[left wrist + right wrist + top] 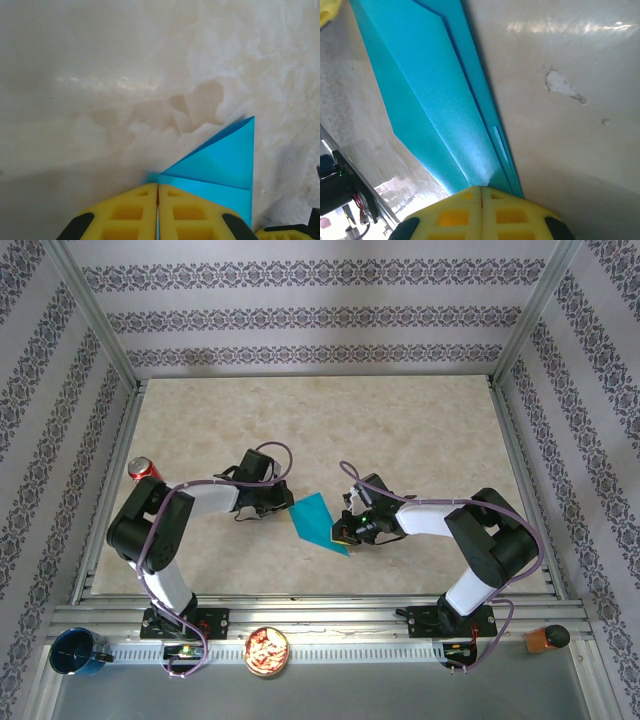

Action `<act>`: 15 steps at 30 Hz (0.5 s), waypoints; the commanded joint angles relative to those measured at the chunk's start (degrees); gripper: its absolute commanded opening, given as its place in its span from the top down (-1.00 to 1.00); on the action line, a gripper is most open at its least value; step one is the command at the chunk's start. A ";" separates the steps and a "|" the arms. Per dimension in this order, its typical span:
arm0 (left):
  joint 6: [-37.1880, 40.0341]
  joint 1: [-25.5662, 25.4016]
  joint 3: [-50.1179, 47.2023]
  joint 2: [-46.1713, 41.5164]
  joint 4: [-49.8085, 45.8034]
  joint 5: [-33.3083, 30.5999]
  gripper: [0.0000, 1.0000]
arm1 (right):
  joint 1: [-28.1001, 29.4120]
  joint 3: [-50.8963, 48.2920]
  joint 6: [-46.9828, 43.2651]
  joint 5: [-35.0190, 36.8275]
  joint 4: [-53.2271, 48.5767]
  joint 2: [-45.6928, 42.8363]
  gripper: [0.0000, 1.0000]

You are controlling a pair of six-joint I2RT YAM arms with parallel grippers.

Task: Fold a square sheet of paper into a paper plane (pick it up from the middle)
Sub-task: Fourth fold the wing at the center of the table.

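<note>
The square sheet of paper [318,523], bright turquoise, is folded into a narrow pointed shape with stacked layers, and only my right gripper holds it on the marbled table [400,430]. My left gripper [283,502] is shut and moving over its upper-left end. In the left wrist view the yellow fingers [130,212] press together over the paper [220,162], a blue edge showing in the seam at the left gripper [158,187]. My right gripper [345,533] is shut on the lower-right end. In the right wrist view the long creased paper [435,100] runs away from the right gripper [481,189].
A red can [144,469] stands at the table's left edge behind the left arm. On the front rail are a dark blue cup [78,652], a bowl of snacks [267,651] and a brown object [546,638]. Metal frame posts and patterned walls enclose the table.
</note>
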 commanded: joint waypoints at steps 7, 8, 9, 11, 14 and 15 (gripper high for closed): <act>-2.33 -4.44 2.81 -7.57 -2.63 1.30 0.77 | -0.57 0.04 -0.08 2.93 -7.09 2.06 0.89; -3.18 -5.46 3.07 -6.46 -1.64 2.05 0.77 | -0.54 0.18 -0.03 2.95 -7.13 1.81 0.89; -4.09 -6.50 3.28 -5.40 -0.56 2.71 0.77 | -0.55 0.31 -0.05 3.10 -7.25 1.57 0.89; -5.59 -9.25 4.28 -2.90 1.52 3.35 0.78 | -0.57 0.42 -0.18 3.51 -7.66 1.13 0.87; -5.47 -12.77 6.26 0.35 0.53 1.68 0.79 | -0.62 0.05 0.00 3.72 -7.60 0.48 0.86; -5.56 -13.32 6.48 1.28 0.38 1.64 0.80 | -0.64 -0.03 0.05 3.82 -7.60 0.25 0.86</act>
